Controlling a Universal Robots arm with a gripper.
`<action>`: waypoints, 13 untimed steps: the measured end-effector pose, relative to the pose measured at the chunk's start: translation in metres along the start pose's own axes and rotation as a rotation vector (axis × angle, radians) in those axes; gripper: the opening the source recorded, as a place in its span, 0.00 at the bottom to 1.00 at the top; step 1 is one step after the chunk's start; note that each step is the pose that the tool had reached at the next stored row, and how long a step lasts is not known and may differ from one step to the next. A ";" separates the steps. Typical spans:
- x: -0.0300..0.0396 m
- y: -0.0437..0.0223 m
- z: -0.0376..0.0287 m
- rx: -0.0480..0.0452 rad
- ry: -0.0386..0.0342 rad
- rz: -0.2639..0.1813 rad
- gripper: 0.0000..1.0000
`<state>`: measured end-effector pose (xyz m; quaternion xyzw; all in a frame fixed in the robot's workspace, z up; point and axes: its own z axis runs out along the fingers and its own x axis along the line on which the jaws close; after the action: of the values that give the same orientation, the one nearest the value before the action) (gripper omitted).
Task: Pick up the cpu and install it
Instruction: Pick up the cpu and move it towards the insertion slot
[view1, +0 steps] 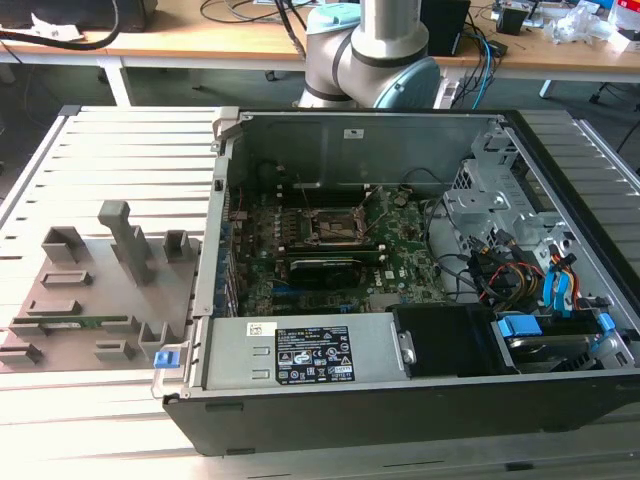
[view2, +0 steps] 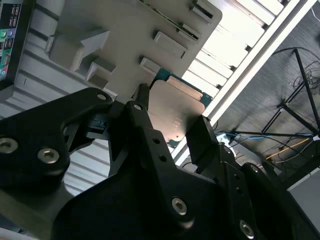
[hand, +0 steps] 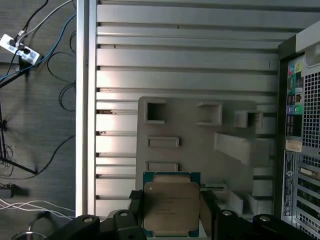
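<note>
One step is done: the hand (hand: 172, 201) grips the cpu (hand: 170, 212) by opposite edges, above the grey tray (hand: 200, 145). The socket (view1: 335, 228) in the computer case (view1: 400, 405) looks empty; installation is outstanding.

One claw (hand: 171, 197) with two fingers (hand: 136, 200) has one cpu (hand: 171, 212) between them in the first wrist view. Beyond the claw lies one grey tray (hand: 200, 132) bearing three open box shapes, two flat bars and one long wedge. Beside the tray, off to one side of the claw, stands one open computer case (view1: 400, 420) holding one motherboard (view1: 400, 265) with one socket (view1: 335, 228).
</note>
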<state>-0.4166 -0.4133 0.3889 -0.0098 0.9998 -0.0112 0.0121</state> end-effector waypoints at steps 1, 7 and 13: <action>0.0000 0.0015 -0.0013 -0.0006 -0.0001 0.000 0.54; -0.0004 0.0113 -0.0082 -0.0006 0.0000 0.000 0.54; -0.0013 0.0119 -0.0105 -0.0004 0.0003 0.000 0.54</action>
<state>-0.4158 -0.4011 0.3992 -0.0098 0.9998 -0.0109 0.0120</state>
